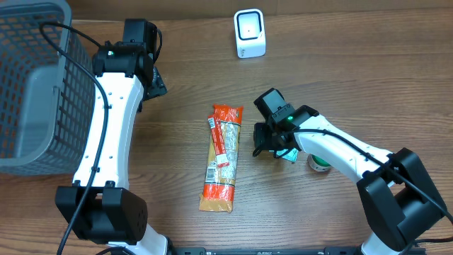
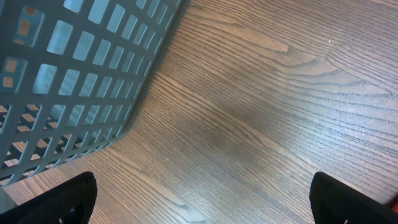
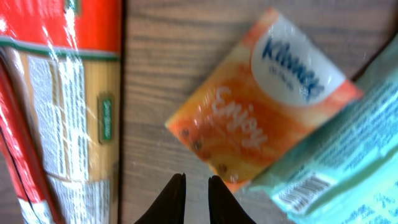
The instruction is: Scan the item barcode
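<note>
The right gripper (image 3: 196, 198) hangs just above the near edge of a tissue pack (image 3: 261, 118), its fingers drawn all but closed with only a slim slit between them, and nothing held. The left gripper (image 2: 205, 202) stands spread wide and empty over bare wood, beside the basket (image 2: 74, 81).

The tissue pack lies flat on the table (image 1: 354, 85), right of centre, and is the likely item in hand, though this is only a judgement. It is a small, squarish pillow of glossy orange film with a white label. It should be light, soft and squashy, and the slick wrap may slide. A pinch across its short width, low on the sides, looks safest.

A pale green packet (image 3: 348, 143) overlaps one of its corners and shows a barcode (image 3: 305, 186) on its face. No code shows on the tissue pack.

Just to the left lies a long, narrow pasta packet (image 1: 221, 157) in crinkly clear and red film, stiff but brittle. The white scanner (image 1: 249, 33) stands upright at the far edge, well apart from all of them.
</note>
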